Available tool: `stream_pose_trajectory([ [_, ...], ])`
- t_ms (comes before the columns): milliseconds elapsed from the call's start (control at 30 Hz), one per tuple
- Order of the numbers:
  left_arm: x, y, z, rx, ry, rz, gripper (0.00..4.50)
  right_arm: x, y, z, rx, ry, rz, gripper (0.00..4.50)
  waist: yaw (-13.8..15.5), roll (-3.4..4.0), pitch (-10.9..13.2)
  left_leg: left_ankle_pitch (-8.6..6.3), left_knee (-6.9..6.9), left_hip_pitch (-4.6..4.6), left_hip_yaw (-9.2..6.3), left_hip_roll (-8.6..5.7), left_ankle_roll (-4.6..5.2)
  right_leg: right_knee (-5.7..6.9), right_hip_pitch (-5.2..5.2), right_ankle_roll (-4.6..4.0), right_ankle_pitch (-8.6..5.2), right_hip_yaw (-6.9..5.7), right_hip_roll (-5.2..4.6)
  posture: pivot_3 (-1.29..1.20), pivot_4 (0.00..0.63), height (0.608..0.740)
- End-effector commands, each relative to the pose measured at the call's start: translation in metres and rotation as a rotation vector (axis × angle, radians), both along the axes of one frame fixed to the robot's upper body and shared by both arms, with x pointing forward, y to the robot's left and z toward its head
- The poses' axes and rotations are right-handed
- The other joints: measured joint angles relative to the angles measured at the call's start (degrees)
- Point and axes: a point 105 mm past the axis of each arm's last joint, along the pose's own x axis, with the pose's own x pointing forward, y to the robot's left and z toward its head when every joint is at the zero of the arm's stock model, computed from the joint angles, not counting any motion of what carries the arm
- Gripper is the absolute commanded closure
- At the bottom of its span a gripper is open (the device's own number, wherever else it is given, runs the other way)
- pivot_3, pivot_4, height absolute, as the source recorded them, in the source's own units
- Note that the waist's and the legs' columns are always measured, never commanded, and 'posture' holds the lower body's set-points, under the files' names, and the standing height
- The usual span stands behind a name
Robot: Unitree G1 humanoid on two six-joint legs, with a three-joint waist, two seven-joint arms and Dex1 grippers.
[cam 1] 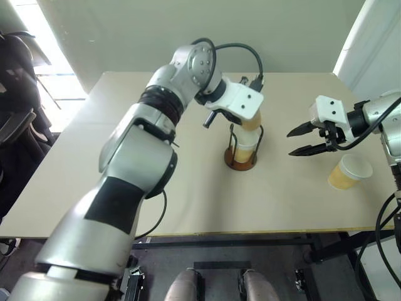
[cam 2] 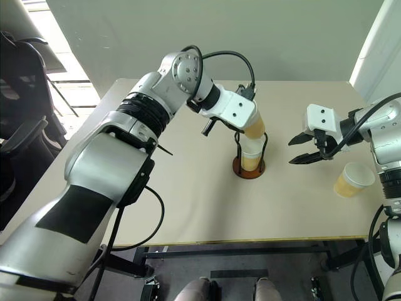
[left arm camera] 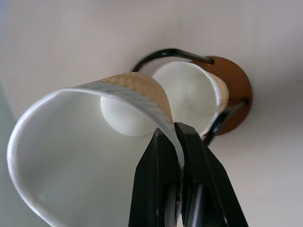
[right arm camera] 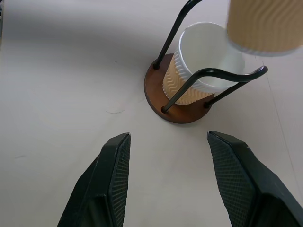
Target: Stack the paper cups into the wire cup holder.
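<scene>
We are in the middle of the job. One paper cup [right arm camera: 194,71] already sits inside the wire cup holder [cam 1: 240,164], which stands near the middle of the bench [cam 1: 94,188]. Our left gripper [left arm camera: 179,142] is pressed together on the rim of a second cup [left arm camera: 85,142], pinching its wall between the two fingers. This cup hangs just above the holder, tilted a bit, with its bottom pointing toward the open mouth of the cup below.

Next, we think this cup has to go down straight into the first one, between the black wire loops. It may need to be turned more upright, or its edge could bump a wire. Then the fingers can let go.

Our right gripper [cam 1: 301,139] is spread open with nothing in it and hangs to the right of the holder. The third cup [cam 1: 348,174] stands on the bench near it, waiting for its turn.
</scene>
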Motion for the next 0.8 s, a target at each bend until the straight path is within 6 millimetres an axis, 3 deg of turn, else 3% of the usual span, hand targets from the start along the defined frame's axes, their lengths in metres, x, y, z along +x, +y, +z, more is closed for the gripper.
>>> stream_pose_trajectory([
  [33,0.001,0.001,0.003,0.022,-0.036,-0.007,4.48,-0.003,-0.001,0.011,0.015,-0.047,0.002,1.88,0.0,0.0,0.0,-0.01,0.03,0.0,0.0,0.0,0.02,0.0,0.02,0.0,0.0,0.0,0.0,0.0,0.15,0.74],
  [800,-0.001,0.001,-0.011,0.068,-0.021,-0.039,4.48,-0.001,-0.003,0.014,0.014,-0.065,-0.008,1.88,0.1,0.0,0.0,-0.06,0.16,0.01,0.0,-0.01,0.09,-0.02,0.12,-0.01,0.0,0.0,-0.01,0.0,0.15,0.74],
])
